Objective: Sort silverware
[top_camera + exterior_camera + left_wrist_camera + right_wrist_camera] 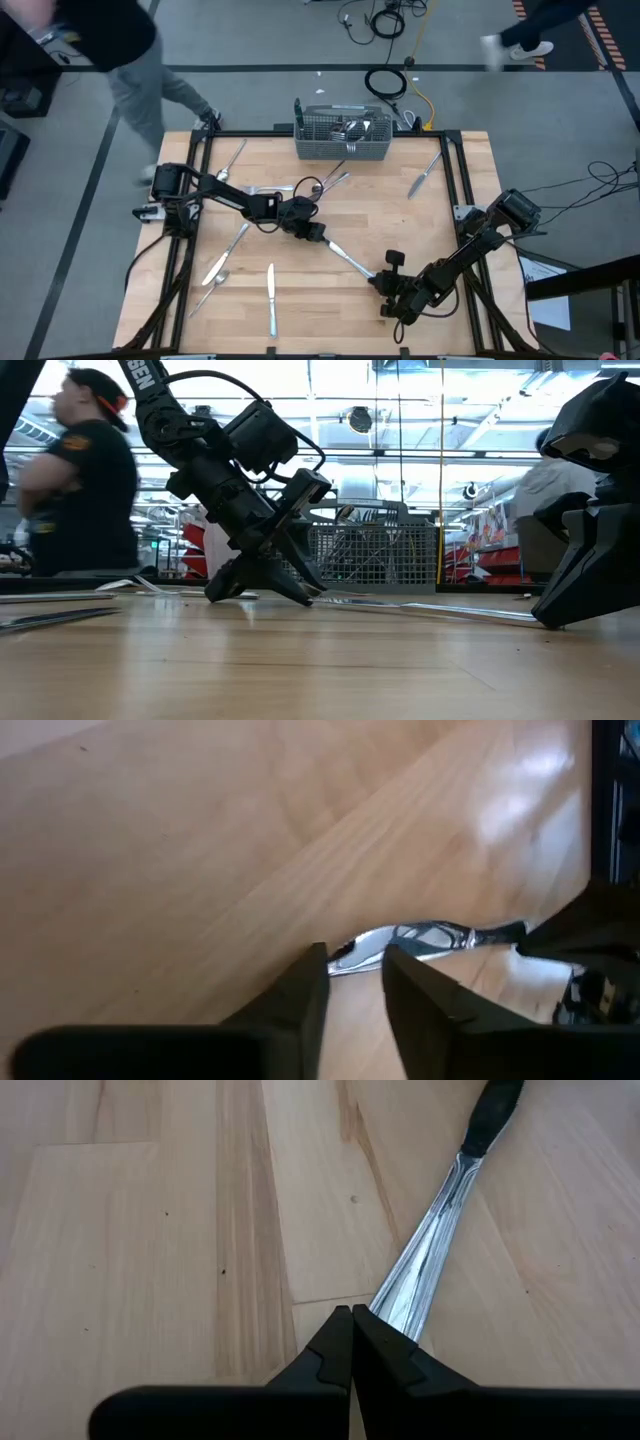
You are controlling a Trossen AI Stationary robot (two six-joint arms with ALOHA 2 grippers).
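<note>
While you look down from above, your pale wooden plank table [330, 300] fills most of the view, framed by dark rails. At its far edge stands the grey wire-mesh rectangular basket [343, 137], with a few shiny pieces already upright inside it.

Your left arm reaches in from the left side to the middle of the table, and the left gripper [317, 233] is tipped down onto the wood. Its fingers [300, 1005] stand a little apart, one on each side of the near end of a slim silver-coloured metal utensil [420, 937] that lies flat on the table; you cannot tell whether they have clamped it yet. That long piece runs diagonally from the left gripper toward the right one.

Your right arm comes in from the right edge, and the right gripper [393, 298] rests low near the front of the table. Its fingers [335, 1350] are pressed together with nothing between them, their tips just over the handle of the same utensil.

The rest of the slim shiny silverware [270, 298] lies scattered: several pieces at the front left, one fork near the far left, a small cluster just in front of the basket, and a single table knife [424, 174] at the far right.

A person in a dark top [85, 480] stands beyond the table on the left.
</note>
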